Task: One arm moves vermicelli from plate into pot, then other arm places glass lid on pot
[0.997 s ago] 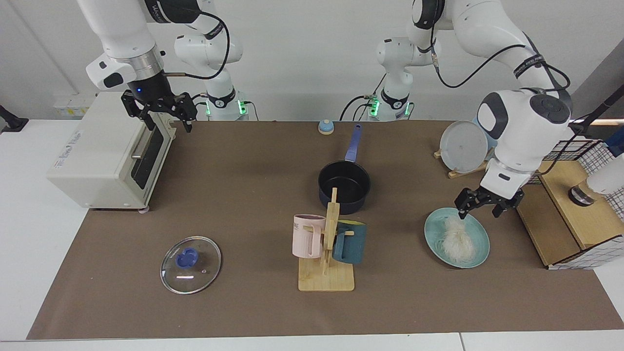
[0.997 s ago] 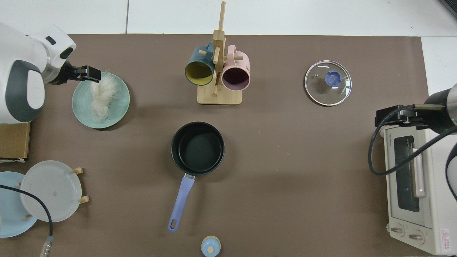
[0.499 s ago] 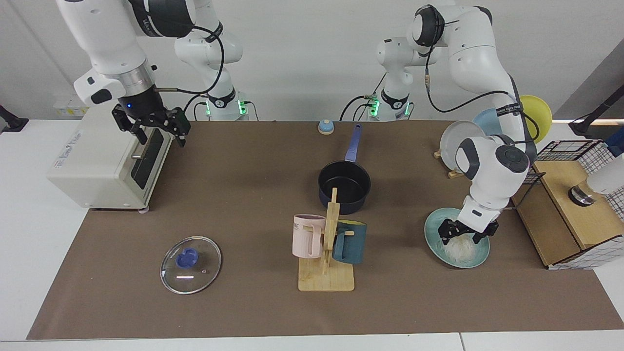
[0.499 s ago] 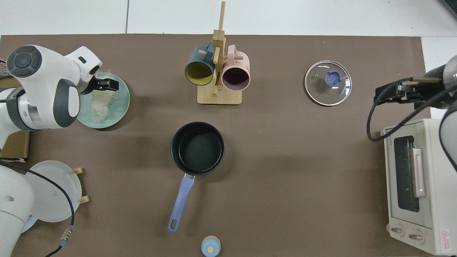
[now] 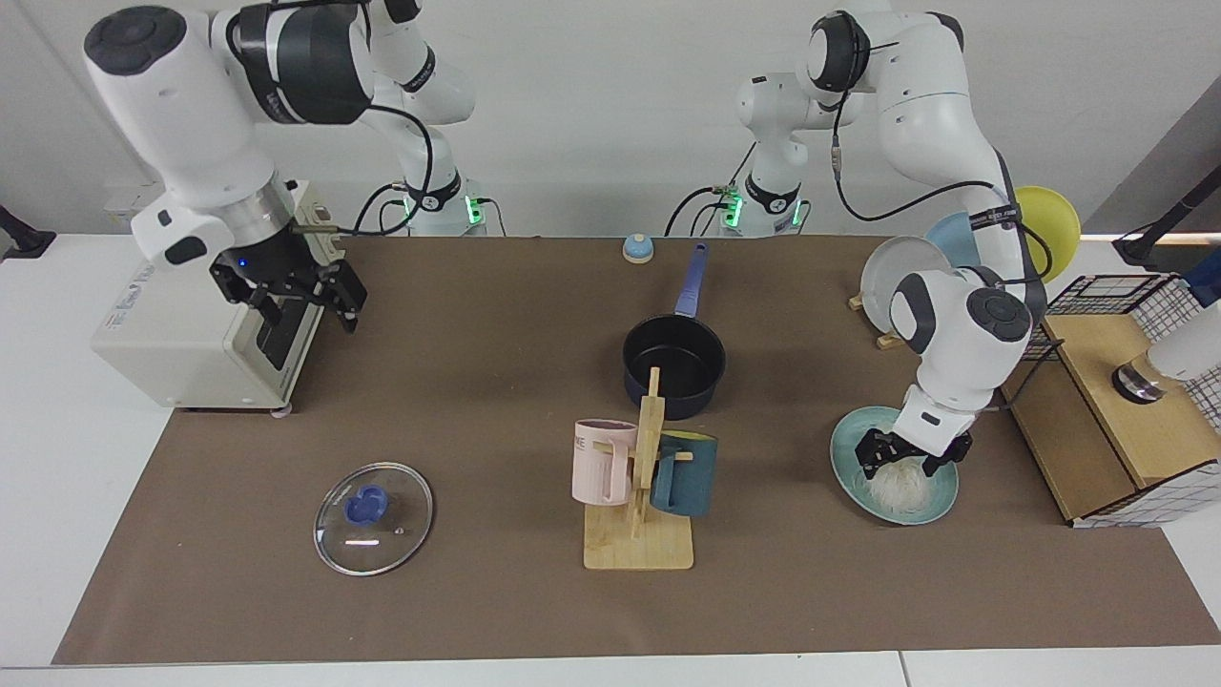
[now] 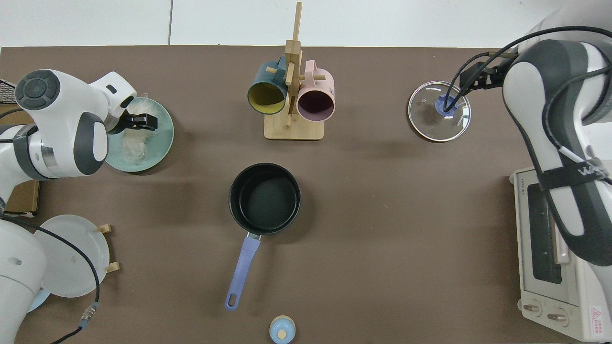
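The vermicelli (image 5: 899, 489) (image 6: 134, 145) lies in a whitish tangle on the teal plate (image 5: 940, 496) (image 6: 162, 143) at the table's right in the facing view. My left gripper (image 5: 901, 466) (image 6: 143, 122) is down on the plate, open, with its fingers in the top of the tangle. The dark pot (image 5: 673, 367) (image 6: 264, 198) stands empty mid-table, its blue handle (image 5: 691, 281) pointing towards the arm bases. The glass lid (image 5: 373, 518) (image 6: 430, 117) lies flat near the front left. My right gripper (image 5: 303, 307) hangs open and empty in front of the toaster oven, well above the table.
A wooden mug rack (image 5: 641, 534) (image 6: 290, 129) with a pink and a teal mug stands in front of the pot. A toaster oven (image 5: 172, 315) (image 6: 540, 286) sits at the left edge. Pale plates on a stand (image 5: 906, 286) (image 6: 67, 255), a wooden box (image 5: 1116, 420) and a blue bell (image 5: 637, 248) ring the mat.
The left gripper came down from above the plate's far rim onto the vermicelli, then held almost still. The right arm swung lower and forward, towards the lid's side of the table.
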Controlling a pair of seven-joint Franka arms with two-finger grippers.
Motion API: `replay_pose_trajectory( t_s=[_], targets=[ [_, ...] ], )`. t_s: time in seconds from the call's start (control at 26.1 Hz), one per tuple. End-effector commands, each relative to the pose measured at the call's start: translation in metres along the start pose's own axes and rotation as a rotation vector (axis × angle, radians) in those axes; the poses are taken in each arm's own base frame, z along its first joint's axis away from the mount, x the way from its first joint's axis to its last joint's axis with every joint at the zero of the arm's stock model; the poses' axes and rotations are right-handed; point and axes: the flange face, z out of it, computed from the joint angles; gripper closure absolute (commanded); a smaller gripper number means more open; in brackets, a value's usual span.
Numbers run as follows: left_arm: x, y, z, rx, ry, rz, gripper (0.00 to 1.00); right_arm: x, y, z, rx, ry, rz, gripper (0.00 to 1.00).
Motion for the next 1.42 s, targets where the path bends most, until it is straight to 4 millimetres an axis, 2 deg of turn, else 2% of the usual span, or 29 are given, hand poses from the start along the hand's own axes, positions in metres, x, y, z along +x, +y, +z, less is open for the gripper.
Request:
replay_pose_trajectory(
  t_s=[0.0, 0.08, 0.23, 0.38, 0.61, 0.69, 0.84, 1.0, 1.11, 1.23, 1.38],
  targets=[
    [-0.002, -0.004, 0.007, 0.002, 0.014, -0.005, 1.00, 0.022, -0.001, 0.025, 0.004, 0.052, -0.001, 0.00],
    [-0.002, -0.004, 0.007, 0.002, 0.012, -0.006, 1.00, 0.025, 0.004, 0.049, 0.003, 0.041, 0.002, 0.00],
    [-0.001, 0.000, 0.002, 0.001, 0.011, 0.003, 1.00, 0.025, -0.002, 0.088, 0.007, 0.084, -0.004, 0.00],
    [0.000, 0.003, -0.029, 0.002, 0.003, 0.016, 1.00, 0.020, 0.003, 0.119, 0.005, 0.081, -0.002, 0.00],
    [-0.005, 0.007, -0.075, 0.007, 0.005, 0.023, 1.00, 0.017, 0.001, 0.135, 0.006, 0.085, -0.012, 0.00],
    [-0.010, 0.018, -0.093, 0.001, -0.013, 0.030, 1.00, 0.018, 0.001, 0.138, 0.007, 0.093, -0.012, 0.00],
    [-0.026, 0.052, -0.131, -0.004, -0.055, 0.022, 1.00, 0.017, 0.002, 0.140, 0.007, 0.091, -0.012, 0.00],
    [-0.044, 0.095, -0.151, -0.004, -0.070, -0.007, 1.00, 0.018, 0.003, 0.143, 0.006, 0.088, -0.012, 0.00],
    [-0.057, 0.137, -0.153, -0.005, -0.077, -0.038, 1.00, 0.020, 0.004, 0.149, -0.002, 0.110, -0.025, 0.00],
    [-0.076, 0.201, -0.159, -0.007, -0.076, -0.109, 1.00, 0.020, 0.008, 0.159, -0.023, 0.123, -0.052, 0.00],
    [-0.094, 0.252, -0.166, -0.017, -0.073, -0.132, 1.00, 0.019, 0.008, 0.165, -0.024, 0.115, -0.052, 0.00]
  ],
)
